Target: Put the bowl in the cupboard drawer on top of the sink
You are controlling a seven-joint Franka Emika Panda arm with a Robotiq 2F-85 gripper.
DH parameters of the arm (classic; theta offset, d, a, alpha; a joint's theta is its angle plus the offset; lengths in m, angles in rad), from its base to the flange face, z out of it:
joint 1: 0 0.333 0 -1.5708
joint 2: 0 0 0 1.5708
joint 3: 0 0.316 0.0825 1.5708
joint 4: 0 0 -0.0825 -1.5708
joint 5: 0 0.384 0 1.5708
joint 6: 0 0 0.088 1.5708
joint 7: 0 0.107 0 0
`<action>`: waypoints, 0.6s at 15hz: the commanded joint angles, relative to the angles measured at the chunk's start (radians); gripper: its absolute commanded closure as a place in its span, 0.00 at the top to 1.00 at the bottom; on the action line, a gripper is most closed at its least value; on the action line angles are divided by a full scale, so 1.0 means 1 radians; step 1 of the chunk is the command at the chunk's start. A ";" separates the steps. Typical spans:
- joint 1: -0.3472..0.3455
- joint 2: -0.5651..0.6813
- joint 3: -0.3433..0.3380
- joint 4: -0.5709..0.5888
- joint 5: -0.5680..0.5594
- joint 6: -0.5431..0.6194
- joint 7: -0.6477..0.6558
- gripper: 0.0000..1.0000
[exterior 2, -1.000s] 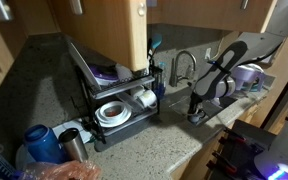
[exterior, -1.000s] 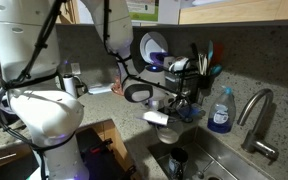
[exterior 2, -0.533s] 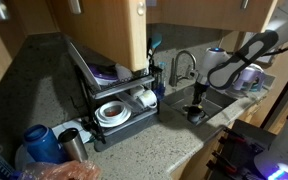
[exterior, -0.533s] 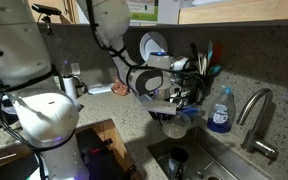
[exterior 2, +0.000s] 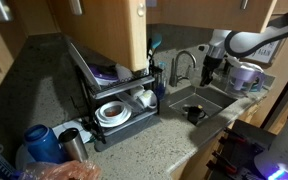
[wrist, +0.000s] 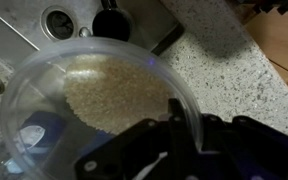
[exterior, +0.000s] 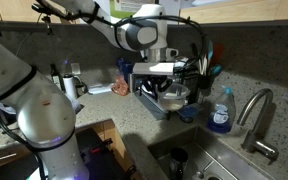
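In a kitchen, a speckled stone table (wrist: 224, 60) borders a steel sink (wrist: 9, 30). The gripper (wrist: 179, 125) hangs over the sink's edge. Its jaws are clenched on the rim of the clear bowl (wrist: 84, 100), which is held in the air above sink and table.

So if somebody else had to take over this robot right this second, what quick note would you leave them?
Gripper: shut on the rim of the clear bowl.
Bowl: held in the air over the edge of the sink.
Done: bowl gripped and off the ground surface.
Left: carry it up to the wooden cupboard above the sink, set it inside, let go. The cupboard is open.
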 commanded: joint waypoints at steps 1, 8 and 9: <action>-0.001 -0.095 0.011 0.055 0.008 -0.143 0.000 0.01; 0.014 -0.156 0.005 0.125 0.021 -0.244 0.007 0.01; 0.017 -0.158 0.004 0.142 0.025 -0.260 0.007 0.01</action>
